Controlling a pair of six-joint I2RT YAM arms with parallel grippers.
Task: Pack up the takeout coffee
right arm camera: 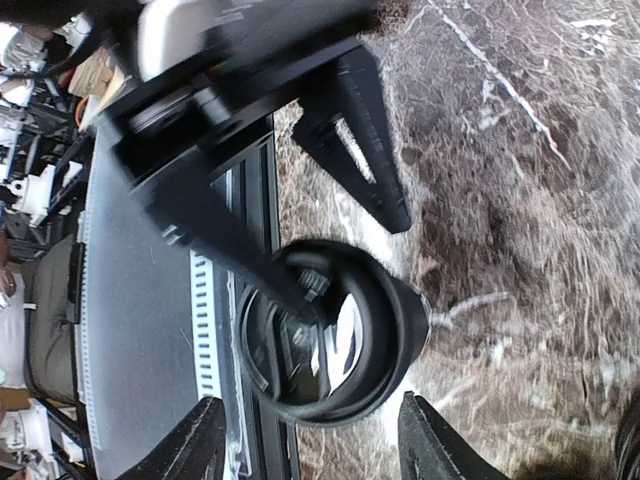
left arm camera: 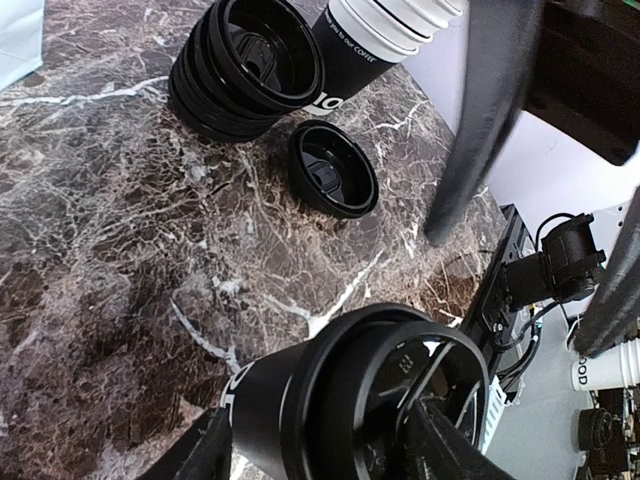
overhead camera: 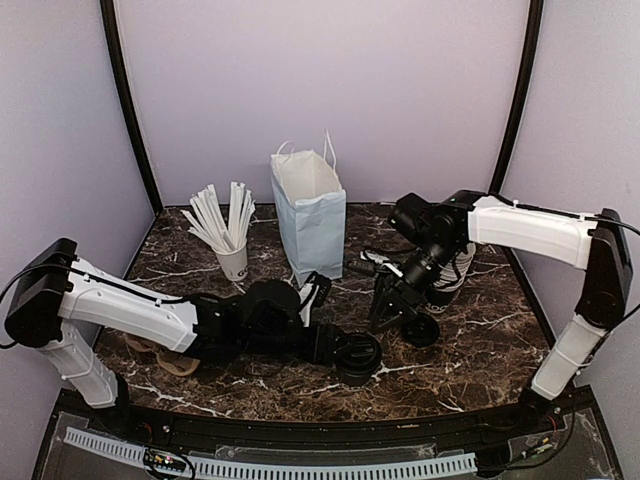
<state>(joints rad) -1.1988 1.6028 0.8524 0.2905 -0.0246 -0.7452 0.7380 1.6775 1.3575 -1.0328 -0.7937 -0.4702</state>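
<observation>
Left hand (overhead camera: 340,352) closing on takeout coffee (overhead camera: 360,360) (tilted) | stacked cup (left arm camera: 348,62) print: apparently "to our COFFEE"

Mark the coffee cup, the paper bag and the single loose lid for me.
coffee cup (left arm camera: 272,402), left wrist view, dark side wall.
paper bag (overhead camera: 312,215), top view, front face.
loose lid (left arm camera: 333,170), left wrist view, centre.

One paper bag (overhead camera: 310,215), one capped cup (overhead camera: 357,358)
</observation>
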